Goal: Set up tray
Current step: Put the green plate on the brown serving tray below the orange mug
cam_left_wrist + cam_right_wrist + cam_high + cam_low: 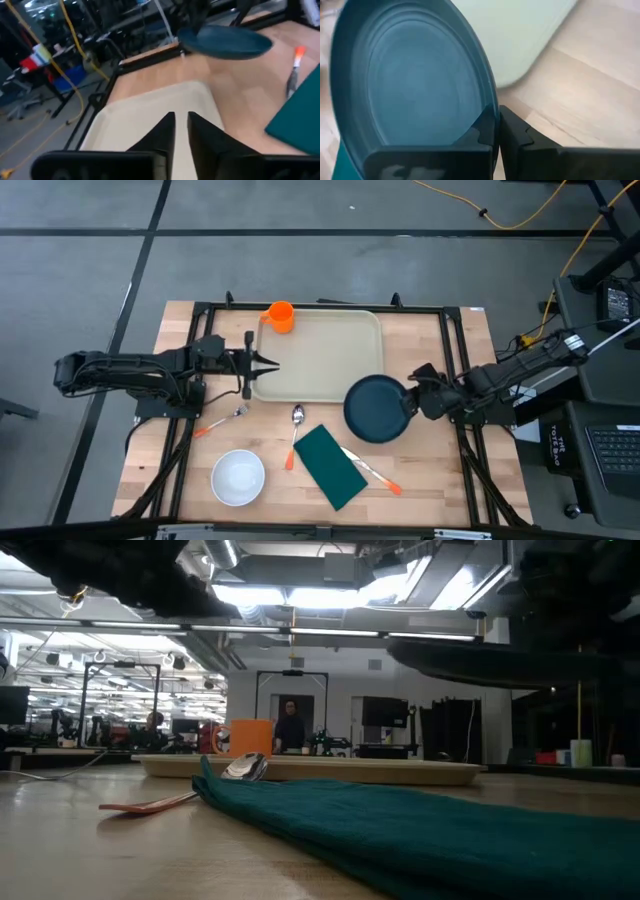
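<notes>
Holding the dark plate point(374, 409) by its rim, right gripper point(408, 402) clamped, lifted over tray point(320, 355) corner. Left gripper point(272, 365) over tray's left edge, fingers slightly apart, gripping nothing. Tray lies mid-tabletop point(450, 470).

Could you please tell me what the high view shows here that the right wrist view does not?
Only the high view shows the left gripper at the tray's left edge, the orange cup in the tray's corner, the white bowl, the green napkin and the spoon. Only the right wrist view shows the right gripper shut on the plate's rim up close. Both show the dark plate held over the tray corner and the wooden table.
</notes>
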Controlling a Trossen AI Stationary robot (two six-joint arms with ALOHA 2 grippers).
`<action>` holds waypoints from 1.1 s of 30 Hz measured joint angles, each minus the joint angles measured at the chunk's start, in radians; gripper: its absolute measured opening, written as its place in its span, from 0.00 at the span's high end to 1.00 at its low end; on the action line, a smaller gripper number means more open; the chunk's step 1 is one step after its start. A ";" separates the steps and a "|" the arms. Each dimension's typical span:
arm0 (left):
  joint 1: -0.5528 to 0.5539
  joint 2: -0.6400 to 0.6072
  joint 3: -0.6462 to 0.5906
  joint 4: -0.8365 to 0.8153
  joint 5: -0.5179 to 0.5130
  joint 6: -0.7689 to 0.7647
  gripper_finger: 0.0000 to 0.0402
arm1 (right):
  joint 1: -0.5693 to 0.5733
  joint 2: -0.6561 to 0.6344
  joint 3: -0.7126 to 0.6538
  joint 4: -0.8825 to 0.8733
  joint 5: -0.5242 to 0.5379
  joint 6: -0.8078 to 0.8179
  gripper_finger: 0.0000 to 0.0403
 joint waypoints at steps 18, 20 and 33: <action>-0.229 0.386 0.126 0.246 -0.445 0.368 0.61 | -0.224 0.008 0.003 0.011 -0.181 -0.072 0.98; -0.258 0.435 0.163 0.245 -0.452 0.409 0.62 | -0.247 0.008 0.003 0.030 -0.194 -0.097 0.98; -0.361 0.703 0.425 0.084 -0.554 0.534 0.63 | -0.371 0.008 0.003 0.142 -0.307 -0.239 0.98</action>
